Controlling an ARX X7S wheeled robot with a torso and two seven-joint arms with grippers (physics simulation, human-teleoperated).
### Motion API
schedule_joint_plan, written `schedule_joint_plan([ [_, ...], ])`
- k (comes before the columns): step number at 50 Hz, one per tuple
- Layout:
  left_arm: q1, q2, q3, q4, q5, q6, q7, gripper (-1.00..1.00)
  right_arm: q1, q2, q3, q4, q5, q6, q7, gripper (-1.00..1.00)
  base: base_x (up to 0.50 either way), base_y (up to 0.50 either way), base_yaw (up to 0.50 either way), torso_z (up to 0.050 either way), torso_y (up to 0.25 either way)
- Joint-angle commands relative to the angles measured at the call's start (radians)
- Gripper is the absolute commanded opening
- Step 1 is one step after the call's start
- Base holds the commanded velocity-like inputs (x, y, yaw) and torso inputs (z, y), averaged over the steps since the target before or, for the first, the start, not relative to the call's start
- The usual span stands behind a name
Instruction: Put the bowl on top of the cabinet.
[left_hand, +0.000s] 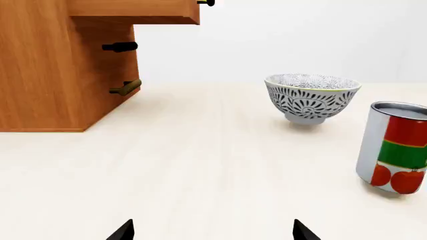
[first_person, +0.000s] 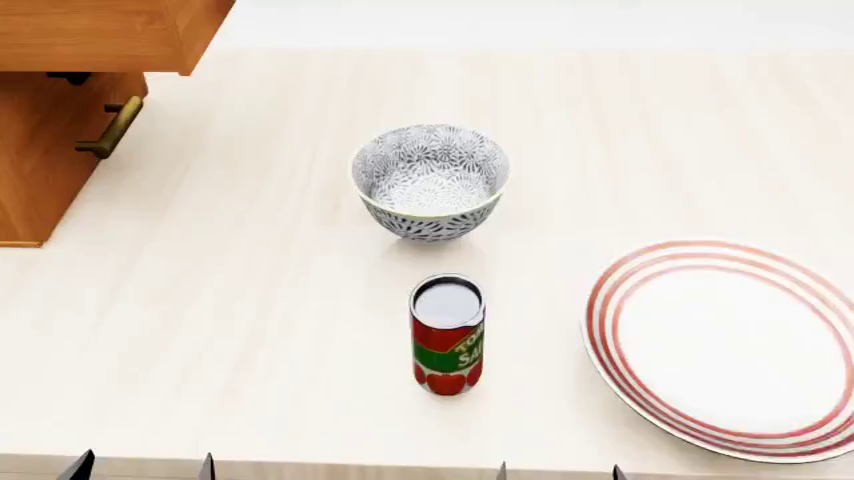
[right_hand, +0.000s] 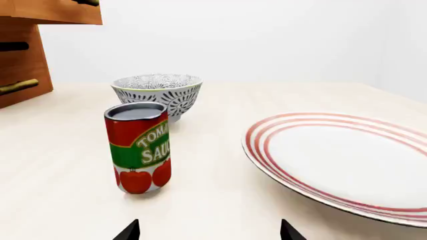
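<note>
With both the left gripper (first_person: 140, 466) and right gripper (first_person: 558, 471) spread open and empty, the tomato sauce can (first_person: 447, 335) could be toppled if the patterned bowl (first_person: 430, 181) at frame centre is approached directly.

White bowl (first_person: 430, 182) with dark floral pattern, light-brown wood-grain cabinet (first_person: 60, 90), red-ringed white plate (first_person: 727, 345)

- We are seeing bright, even, diffuse light in every view.
- Soft faint shadows are lying under the bowl (first_person: 430, 182), the can (first_person: 447, 334) and the cabinet (left_hand: 47, 75).
- Everything is rendering sharp, showing no blur or glare.
</note>
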Motion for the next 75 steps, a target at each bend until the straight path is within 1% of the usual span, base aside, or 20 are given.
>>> schedule_joint_plan([
  [1,0.000,-0.015,0.023,0.000,-0.017,0.019,-0.014,1.00,0.009,0.016,-0.018,0.012,0.016,0.002,0.019,1.00,0.00,0.00,0.00,0.000,0.000],
  [8,0.003,-0.038,0.044,-0.016,-0.040,0.044,-0.045,1.00,-0.001,0.041,-0.038,0.010,0.023,-0.008,0.060,1.00,0.00,0.00,0.00,0.000,0.000],
  [15,0.002,-0.049,0.079,-0.034,-0.047,0.057,-0.053,1.00,-0.022,0.058,-0.051,-0.057,0.010,0.031,0.097,1.00,0.00,0.00,0.00,0.000,0.000],
  [16,0.211,-0.026,-0.010,0.161,-0.076,0.137,-0.046,1.00,-0.203,0.028,-0.106,-0.116,-0.113,-0.141,0.175,1.00,0.00,0.00,0.00,0.000,0.000],
  [17,0.061,-0.036,0.050,0.011,0.012,-0.005,-0.053,1.00,-0.053,0.049,-0.046,-0.001,0.037,0.001,0.070,1.00,0.00,0.00,0.00,0.000,0.000],
  [18,-0.001,-0.040,0.054,0.002,0.013,-0.016,-0.056,1.00,-0.002,0.050,-0.036,-0.006,0.088,0.009,0.072,1.00,0.00,0.00,0.00,0.000,0.000],
  [28,0.031,-0.067,0.080,0.139,0.016,-0.118,-0.075,1.00,0.004,0.062,-0.046,-0.010,0.107,0.016,0.096,1.00,0.00,0.00,0.00,0.000,0.000],
  [32,0.034,-0.073,0.091,0.225,0.010,-0.167,-0.075,1.00,0.004,0.072,-0.049,-0.055,0.111,0.039,0.108,1.00,0.00,0.00,0.00,0.000,0.000],
  [35,0.016,-0.078,0.092,0.273,0.007,-0.212,-0.080,1.00,0.003,0.078,-0.055,-0.122,0.113,0.070,0.120,1.00,0.00,0.00,0.00,0.000,0.000],
  [36,0.009,-0.078,0.087,0.318,-0.004,-0.234,-0.079,1.00,-0.001,0.078,-0.055,-0.168,0.124,0.088,0.122,1.00,0.00,0.00,0.00,0.000,0.000],
  [40,0.017,-0.079,0.082,0.390,-0.019,-0.246,-0.090,1.00,0.003,0.085,-0.071,-0.257,0.125,0.132,0.132,1.00,0.00,0.00,0.00,0.000,0.000],
  [42,0.016,-0.086,0.094,0.431,-0.009,-0.276,-0.094,1.00,0.001,0.091,-0.076,-0.301,0.125,0.150,0.137,1.00,0.00,0.00,0.00,0.000,0.000],
  [45,0.017,-0.092,0.099,0.520,-0.011,-0.320,-0.097,1.00,-0.001,0.102,-0.069,-0.423,0.139,0.205,0.153,1.00,0.00,0.00,0.00,0.000,0.000],
  [48,0.013,-0.097,0.098,0.579,-0.004,-0.353,-0.110,1.00,0.003,0.109,-0.064,-0.494,0.151,0.235,0.162,1.00,0.00,0.00,0.00,0.000,0.000],
  [52,0.010,-0.111,0.086,0.671,-0.020,-0.412,-0.109,1.00,0.015,0.124,-0.063,-0.617,0.167,0.317,0.181,1.00,0.00,0.00,0.00,0.000,0.000],
  [58,0.008,-0.121,0.083,0.751,-0.031,-0.461,-0.119,1.00,0.029,0.133,-0.072,-0.699,0.171,0.378,0.204,1.00,0.00,0.00,0.00,0.000,0.000],
  [61,0.000,-0.121,0.081,0.786,-0.037,-0.487,-0.126,1.00,0.033,0.140,-0.080,-0.721,0.169,0.380,0.206,1.00,0.00,0.00,0.00,0.000,0.000],
  [62,0.000,-0.123,0.082,0.793,-0.038,-0.493,-0.127,1.00,0.041,0.151,-0.093,-0.731,0.147,0.438,0.221,1.00,0.00,0.00,0.00,0.000,0.000],
  [64,-0.001,-0.126,0.082,0.809,-0.041,-0.502,-0.129,1.00,0.040,0.149,-0.089,-0.736,0.156,0.419,0.220,1.00,0.00,0.00,0.00,0.000,0.000],
  [75,-0.010,-0.136,0.087,0.846,-0.052,-0.533,-0.143,1.00,0.052,0.157,-0.092,-0.765,0.177,0.446,0.231,1.00,0.00,0.00,0.00,0.000,0.000],
])
